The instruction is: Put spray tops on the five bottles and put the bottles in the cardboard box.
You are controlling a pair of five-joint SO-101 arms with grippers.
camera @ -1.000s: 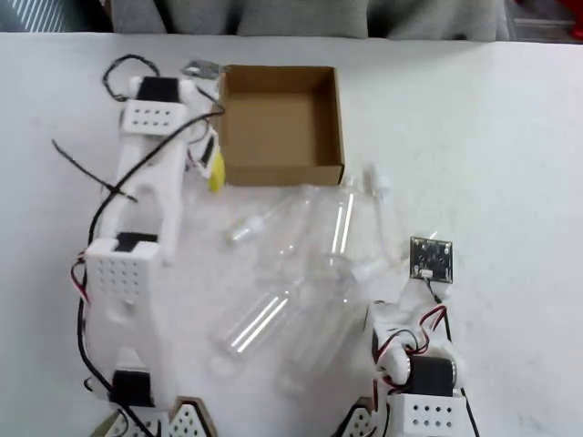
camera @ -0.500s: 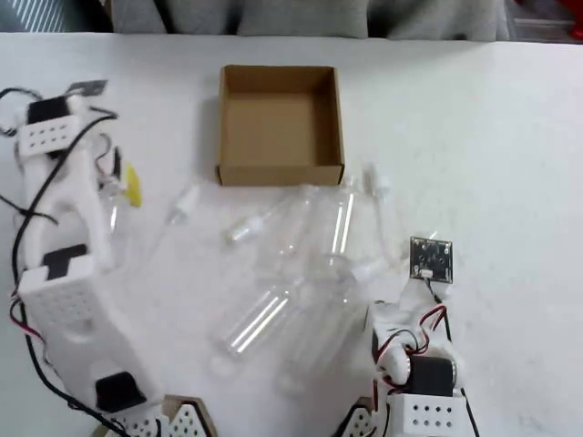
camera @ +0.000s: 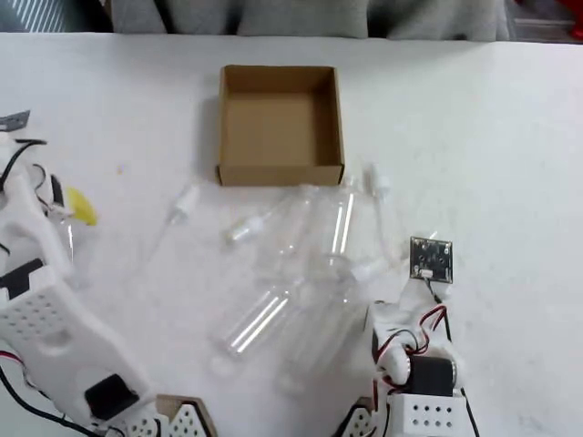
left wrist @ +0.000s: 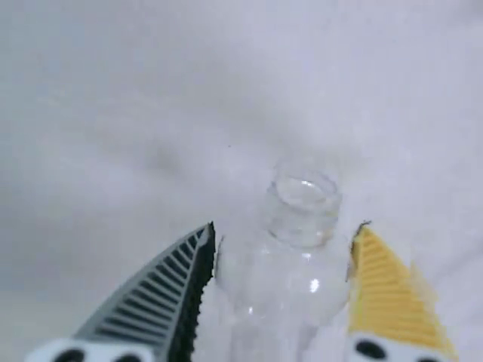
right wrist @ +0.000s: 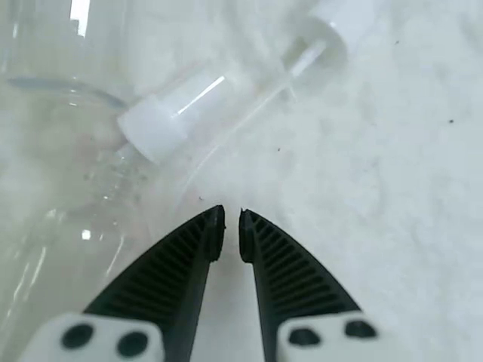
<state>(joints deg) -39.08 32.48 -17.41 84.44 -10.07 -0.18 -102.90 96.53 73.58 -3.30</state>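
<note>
Bottle [left wrist: 300, 197] clamped, neck open, at the worktop's [camera: 474, 137] left side

Left end effector [left wrist: 285, 232] is closed on the clear bottle. Its wrist view shows the bare open neck, which the high view leaves unclear. Right end effector [right wrist: 230, 222], fingers almost together and holding nothing, hovers near a white spray top [right wrist: 155, 128]. Other bottles [camera: 301, 264] lie before the cardboard box [camera: 278, 173].

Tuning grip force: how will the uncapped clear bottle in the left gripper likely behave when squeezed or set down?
The clear bottle looks empty and thin-walled, so probably light and apt to dent if squeezed hard. Its smooth round body may slip in the left gripper, and likely roll if laid down.
</note>
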